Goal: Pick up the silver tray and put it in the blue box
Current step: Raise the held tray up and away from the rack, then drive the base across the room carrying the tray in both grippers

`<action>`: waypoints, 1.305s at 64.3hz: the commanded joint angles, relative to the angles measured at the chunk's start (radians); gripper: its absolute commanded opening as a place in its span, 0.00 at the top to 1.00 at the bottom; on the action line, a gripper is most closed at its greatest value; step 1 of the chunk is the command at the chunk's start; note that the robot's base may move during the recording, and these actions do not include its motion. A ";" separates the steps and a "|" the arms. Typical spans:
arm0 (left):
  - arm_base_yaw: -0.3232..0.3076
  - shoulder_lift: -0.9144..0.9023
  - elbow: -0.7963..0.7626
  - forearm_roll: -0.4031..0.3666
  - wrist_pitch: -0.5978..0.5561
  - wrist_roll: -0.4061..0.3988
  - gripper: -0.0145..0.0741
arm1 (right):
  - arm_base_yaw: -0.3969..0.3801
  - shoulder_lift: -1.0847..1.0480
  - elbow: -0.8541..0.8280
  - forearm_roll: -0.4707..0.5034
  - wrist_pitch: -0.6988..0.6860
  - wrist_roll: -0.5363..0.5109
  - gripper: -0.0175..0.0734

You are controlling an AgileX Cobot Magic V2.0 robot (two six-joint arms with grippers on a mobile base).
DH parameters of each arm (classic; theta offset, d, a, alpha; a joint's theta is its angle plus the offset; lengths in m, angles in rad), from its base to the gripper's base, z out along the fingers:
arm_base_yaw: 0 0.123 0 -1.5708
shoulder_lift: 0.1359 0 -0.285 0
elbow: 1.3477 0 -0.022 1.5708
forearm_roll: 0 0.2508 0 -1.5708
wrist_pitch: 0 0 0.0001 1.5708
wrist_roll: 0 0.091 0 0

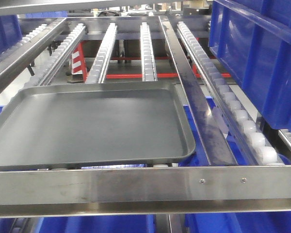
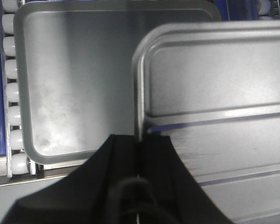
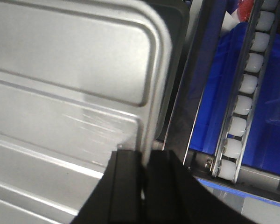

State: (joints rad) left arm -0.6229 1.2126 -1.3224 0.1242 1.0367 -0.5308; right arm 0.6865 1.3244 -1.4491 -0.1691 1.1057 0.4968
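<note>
I hold the shiny silver tray by both side rims. In the left wrist view my left gripper is shut on its left rim, and in the right wrist view my right gripper is shut on its right rim. The tray hangs above the larger dull dark-grey tray, which lies on the roller rack. The blue box stands on the rack at the upper right of the front view. Neither gripper shows in the front view, but the silver tray's edge shows along its top.
White roller rails run back along the rack, and a steel crossbar spans its front. Blue plastic shows below the rails. A red frame stands behind the rack.
</note>
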 commanded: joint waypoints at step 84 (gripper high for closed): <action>-0.005 -0.021 -0.030 0.046 -0.050 0.004 0.94 | -0.006 -0.033 -0.025 -0.049 -0.022 -0.018 0.74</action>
State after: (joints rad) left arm -0.6229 1.2126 -1.3224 0.1280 1.0327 -0.5308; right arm 0.6865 1.3244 -1.4491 -0.1691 1.1057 0.4968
